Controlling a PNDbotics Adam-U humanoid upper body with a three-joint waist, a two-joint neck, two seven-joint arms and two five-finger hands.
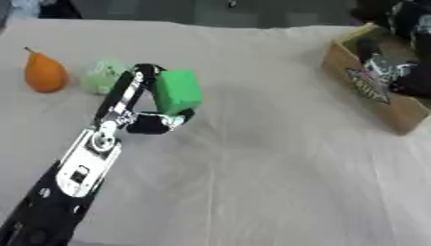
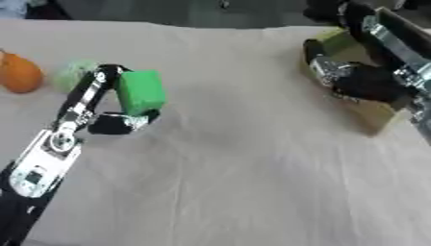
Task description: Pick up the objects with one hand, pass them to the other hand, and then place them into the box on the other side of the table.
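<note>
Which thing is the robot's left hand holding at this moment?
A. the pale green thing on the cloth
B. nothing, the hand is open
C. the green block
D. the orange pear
C: the left hand has its fingers and thumb closed around the green block, while the orange pear and the pale green thing lie apart from it on the cloth.

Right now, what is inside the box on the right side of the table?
The right robot hand is over the cardboard box, its dark fingers hiding most of the inside. A yellow-green patch shows at the far end. Anything beneath the hand cannot be seen.
</note>
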